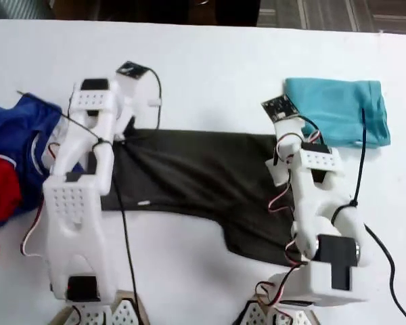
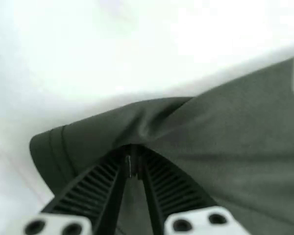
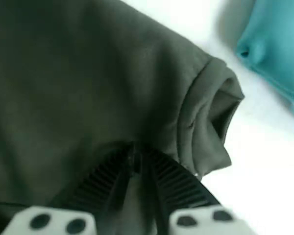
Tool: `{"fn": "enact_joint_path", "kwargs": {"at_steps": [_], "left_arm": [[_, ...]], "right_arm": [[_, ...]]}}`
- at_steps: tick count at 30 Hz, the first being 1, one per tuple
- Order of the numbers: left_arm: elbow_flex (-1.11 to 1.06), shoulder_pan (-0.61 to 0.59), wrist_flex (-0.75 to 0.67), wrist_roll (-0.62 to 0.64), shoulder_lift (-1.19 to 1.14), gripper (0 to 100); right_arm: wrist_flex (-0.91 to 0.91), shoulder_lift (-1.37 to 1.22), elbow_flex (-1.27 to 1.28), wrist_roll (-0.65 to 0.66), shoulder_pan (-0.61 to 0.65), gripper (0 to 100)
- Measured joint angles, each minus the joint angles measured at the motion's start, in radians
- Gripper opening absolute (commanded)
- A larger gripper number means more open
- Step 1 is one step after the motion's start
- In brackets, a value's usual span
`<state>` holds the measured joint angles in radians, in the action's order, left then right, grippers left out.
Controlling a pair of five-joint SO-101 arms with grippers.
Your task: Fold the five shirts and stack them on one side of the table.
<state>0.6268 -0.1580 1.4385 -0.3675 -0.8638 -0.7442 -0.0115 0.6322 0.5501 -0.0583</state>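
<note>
Nearest the lens, the left gripper (image 2: 132, 164) is clamped on a pinch of the dark shirt (image 1: 203, 176) at the hem end. The right gripper (image 3: 137, 161) is clenched on the same cloth by the collar. That shirt lies spread across the centre of the high view, only folded in half lengthwise. One teal shirt (image 1: 338, 112) sits folded at upper right. A blue shirt (image 1: 20, 135) and a red shirt (image 1: 0, 193) are heaped unfolded at the left edge; a fifth may be buried there. So roughly one is done. Both arms reach forward from the bottom of the frame over the table (image 1: 210, 61), wrists tipped down.
</note>
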Motion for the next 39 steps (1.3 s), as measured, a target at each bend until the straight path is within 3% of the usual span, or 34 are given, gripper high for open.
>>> {"fn": "enact_joint_path", "kwargs": {"at_steps": [8, 13, 22, 32, 35, 39], "left_arm": [[0.457, -0.003, 0.307, -0.002, -0.207, 3], [0.468, -0.018, 0.328, -0.002, -0.189, 3], [-0.032, -0.017, 0.292, -0.002, 0.16, 3], [-0.919, -0.02, -0.232, -0.005, 0.568, 3], [-1.04, -0.02, -0.33, -0.006, 0.646, 3], [-1.071, -0.02, -0.347, -0.006, 0.675, 3]], "right_arm": [[-0.005, 0.018, -0.009, -0.011, -0.025, 1.9], [-0.035, 0.164, -0.084, -0.124, -0.038, 1.9], [-0.098, 0.0, -0.305, -0.163, 0.043, 1.9], [-0.126, -0.345, -0.509, -0.163, -0.02, 1.9], [-0.157, -0.374, -0.542, -0.163, -0.048, 1.9], [-0.222, -0.376, -0.592, -0.163, -0.083, 1.9]]}}
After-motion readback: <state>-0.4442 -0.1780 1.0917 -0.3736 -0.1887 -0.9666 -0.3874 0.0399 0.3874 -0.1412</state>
